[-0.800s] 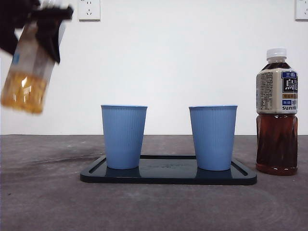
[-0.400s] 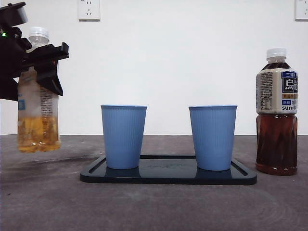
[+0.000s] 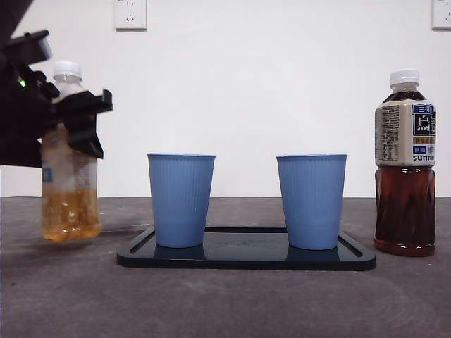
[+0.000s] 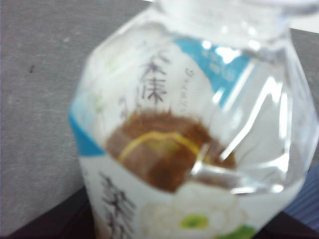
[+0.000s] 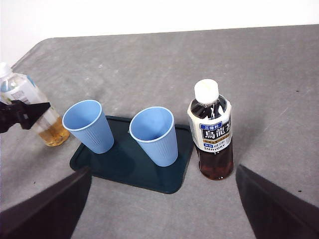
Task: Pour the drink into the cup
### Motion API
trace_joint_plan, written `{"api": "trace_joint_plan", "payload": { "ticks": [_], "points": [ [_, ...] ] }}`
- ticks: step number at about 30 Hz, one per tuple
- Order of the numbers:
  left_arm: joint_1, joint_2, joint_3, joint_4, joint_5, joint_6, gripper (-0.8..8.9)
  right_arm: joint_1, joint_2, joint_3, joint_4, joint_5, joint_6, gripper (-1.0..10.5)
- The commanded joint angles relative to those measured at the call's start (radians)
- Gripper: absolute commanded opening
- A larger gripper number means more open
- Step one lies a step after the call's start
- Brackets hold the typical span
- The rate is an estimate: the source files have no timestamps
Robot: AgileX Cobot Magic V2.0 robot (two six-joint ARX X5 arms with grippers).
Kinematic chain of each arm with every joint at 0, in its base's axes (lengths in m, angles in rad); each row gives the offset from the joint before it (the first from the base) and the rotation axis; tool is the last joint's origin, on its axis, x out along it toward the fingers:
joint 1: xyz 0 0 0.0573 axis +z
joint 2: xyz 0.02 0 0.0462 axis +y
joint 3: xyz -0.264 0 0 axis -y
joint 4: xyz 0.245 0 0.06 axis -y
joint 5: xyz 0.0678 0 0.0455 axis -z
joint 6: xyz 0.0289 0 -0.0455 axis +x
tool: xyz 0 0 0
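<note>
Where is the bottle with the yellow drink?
In the front view, the yellow drink bottle is at the far left, upright in the left claw, just above the table, beside the nearer blue cup on the tray.

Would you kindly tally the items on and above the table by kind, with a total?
Blue cups: 2, the left cup and right cup
Bottles: 2, the pale tea bottle and dark tea bottle
Trays: 1, the black tray
Total: 5
</note>
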Motion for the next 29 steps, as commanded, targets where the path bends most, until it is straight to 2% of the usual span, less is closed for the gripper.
{"api": "trace_joint_plan", "payload": {
  "ticks": [1, 14, 19, 29],
  "points": [
    [-0.006, 0.029, 0.014, 0.072, -0.002, 0.011, 2.12, 0.005, 0.004, 0.015, 0.005, 0.001, 0.014, 4.6],
    [-0.032, 0.083, 0.014, 0.071, -0.002, 0.058, 2.20, 0.005, 0.004, 0.015, 0.004, 0.001, 0.018, 4.6],
    [-0.032, 0.078, 0.014, 0.070, -0.002, 0.058, 3.69, 0.005, 0.004, 0.015, 0.005, 0.001, 0.018, 4.6],
    [-0.032, 0.001, 0.014, 0.055, -0.002, 0.054, 5.07, 0.005, 0.004, 0.015, 0.005, 0.001, 0.018, 4.6]
  ]
}}
